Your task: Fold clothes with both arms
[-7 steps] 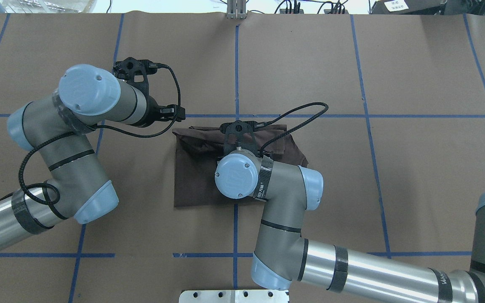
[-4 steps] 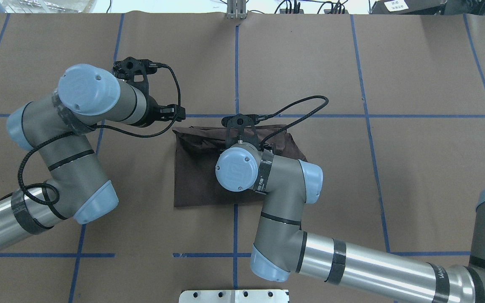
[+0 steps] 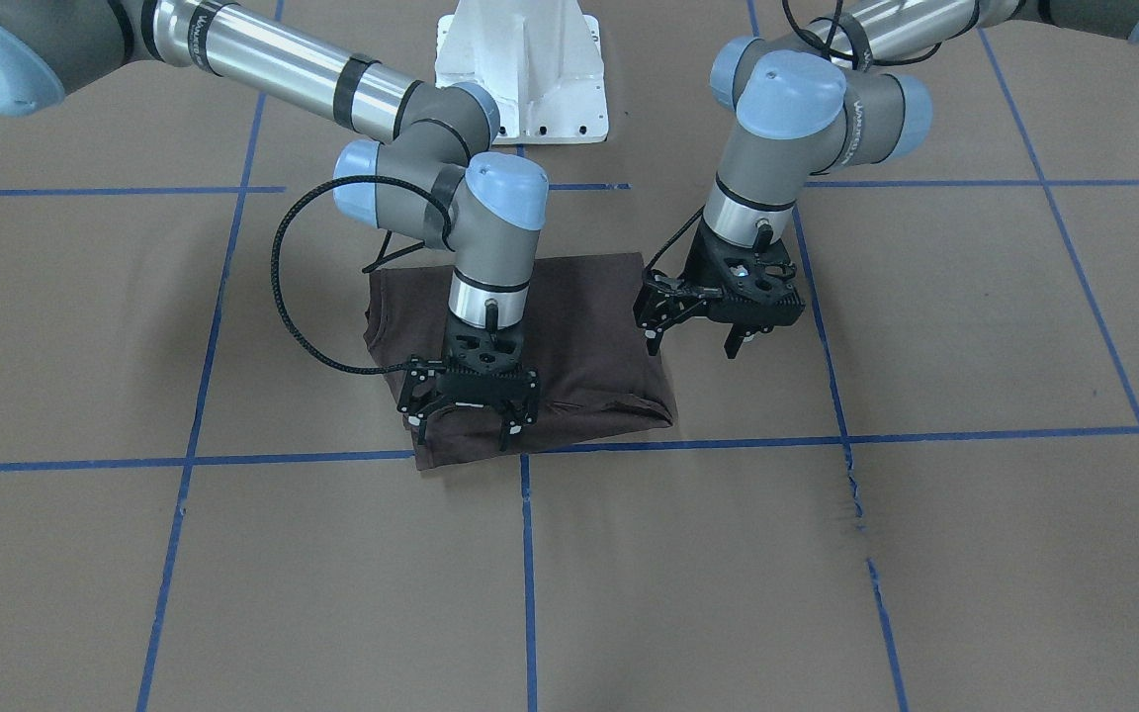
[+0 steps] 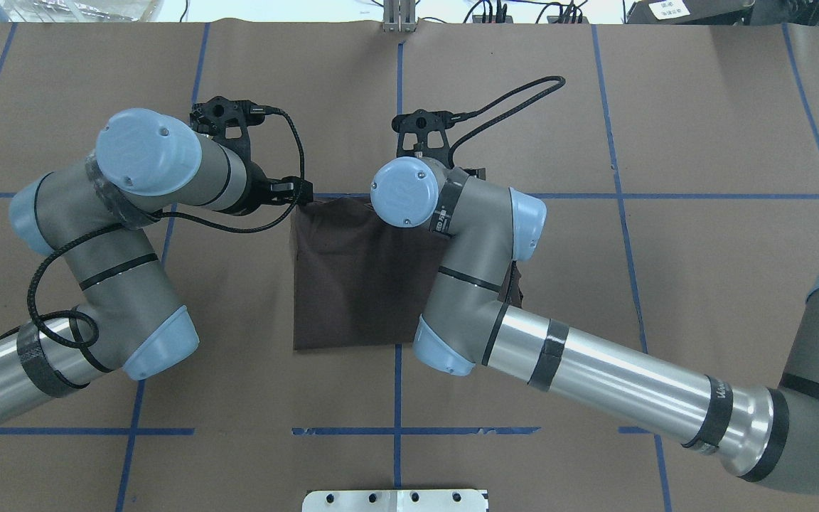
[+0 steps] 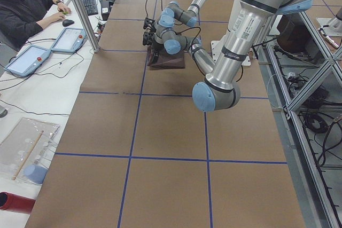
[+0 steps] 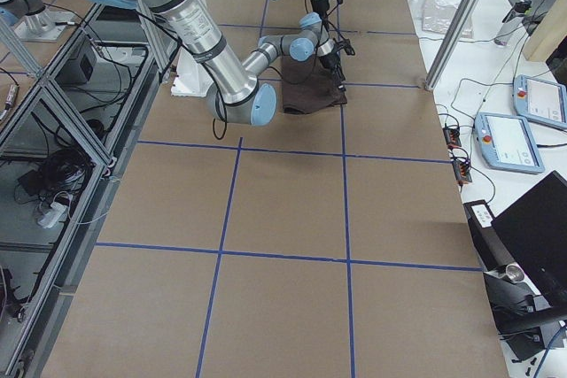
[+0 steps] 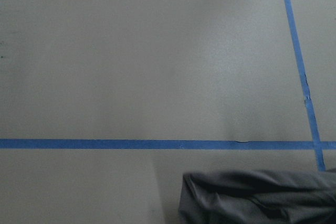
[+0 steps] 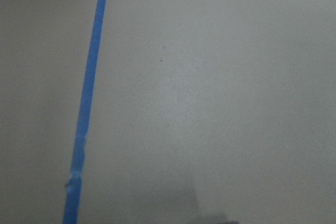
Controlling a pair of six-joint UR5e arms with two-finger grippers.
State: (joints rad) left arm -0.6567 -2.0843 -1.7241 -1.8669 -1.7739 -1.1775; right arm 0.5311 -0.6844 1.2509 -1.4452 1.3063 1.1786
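The clothes are one dark brown T-shirt (image 3: 579, 336), folded into a rough rectangle at the table's middle (image 4: 352, 277). My right gripper (image 3: 461, 427) points down over the shirt's edge farthest from the robot. It is open, with its fingers spread just above the cloth and nothing in them. My left gripper (image 3: 691, 344) hangs open just beside the shirt's edge on the robot's left, apart from the cloth. The left wrist view catches a rumpled corner of the shirt (image 7: 257, 198). In the overhead view both grippers are partly hidden under their wrists.
Brown paper with blue tape lines (image 3: 525, 554) covers the table. The white base block (image 3: 520, 49) stands at the robot's side. A person (image 5: 26, 9) sits at a side desk with tablets beyond the table's far edge.
My right arm has swept away from the robot across the shirt to its far edge. The rumpled far part of the shirt now lies flatter. The left arm has not moved.
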